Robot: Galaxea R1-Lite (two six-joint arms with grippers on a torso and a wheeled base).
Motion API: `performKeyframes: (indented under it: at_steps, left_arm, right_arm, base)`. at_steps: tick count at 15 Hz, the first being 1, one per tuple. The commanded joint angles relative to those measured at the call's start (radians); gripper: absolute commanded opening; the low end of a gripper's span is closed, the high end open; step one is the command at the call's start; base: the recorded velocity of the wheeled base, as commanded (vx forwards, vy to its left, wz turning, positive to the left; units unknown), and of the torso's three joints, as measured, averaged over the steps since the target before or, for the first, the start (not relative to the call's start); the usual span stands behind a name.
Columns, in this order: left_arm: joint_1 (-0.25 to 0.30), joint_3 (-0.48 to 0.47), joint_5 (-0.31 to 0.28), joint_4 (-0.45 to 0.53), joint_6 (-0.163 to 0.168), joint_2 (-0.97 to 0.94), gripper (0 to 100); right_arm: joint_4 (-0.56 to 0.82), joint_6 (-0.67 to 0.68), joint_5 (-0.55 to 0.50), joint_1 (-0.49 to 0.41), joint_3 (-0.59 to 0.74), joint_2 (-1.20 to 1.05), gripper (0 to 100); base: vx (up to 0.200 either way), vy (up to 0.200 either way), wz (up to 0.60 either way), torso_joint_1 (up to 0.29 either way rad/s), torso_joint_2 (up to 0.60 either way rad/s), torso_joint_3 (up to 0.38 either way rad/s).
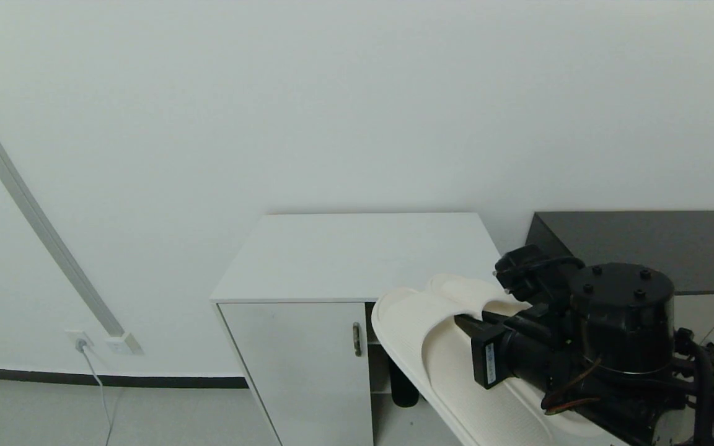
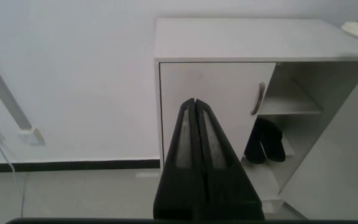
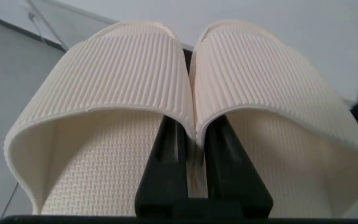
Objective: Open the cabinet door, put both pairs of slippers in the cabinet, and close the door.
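Right pincer [image 3: 193, 149] clamping cream slippers [image 3: 129, 68], its label [image 1: 489, 364] unreadable, cabinet [image 1: 357, 257] open

- Head view: mounted high and set back, facing forward and down at the white cabinet [image 1: 357, 257] standing against the wall. The right arm and its cream slippers [image 1: 419, 328] are close in the lower right foreground.
- Left wrist view: lower, looking along the left pincer [image 2: 195, 109] at the cabinet front from a moderate distance.
- Right wrist view: very near, looking along the right pincer [image 3: 194, 180] into the slipper straps.
- Shared by head and left wrist views: cabinet top, door handle [image 1: 356, 339], open compartment, wall socket [image 1: 78, 341].
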Motion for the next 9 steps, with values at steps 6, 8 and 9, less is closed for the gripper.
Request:
performKeyframes:
  at_steps: [6, 8, 9]
  left_arm:
    - [0.000, 0.001, -0.001, 0.000, 0.000, 0.001, 0]
    - [0.000, 0.001, -0.001, 0.000, 0.000, 0.001, 0]
    - [0.000, 0.001, -0.001, 0.000, 0.000, 0.001, 0]
  right_arm:
    - [0.000, -0.019, -0.001, -0.001, 0.015, 0.007, 0]
    - [0.000, -0.030, -0.001, 0.000, 0.017, 0.010, 0]
    - [0.000, -0.033, -0.001, -0.001, 0.018, 0.012, 0]
  base:
    - [0.000, 0.000, 0.00, 0.000, 0.00, 0.000]
    - [0.000, 0.000, 0.00, -0.132, 0.28, 0.151]
    - [0.000, 0.000, 0.00, -0.159, 0.35, 0.188]
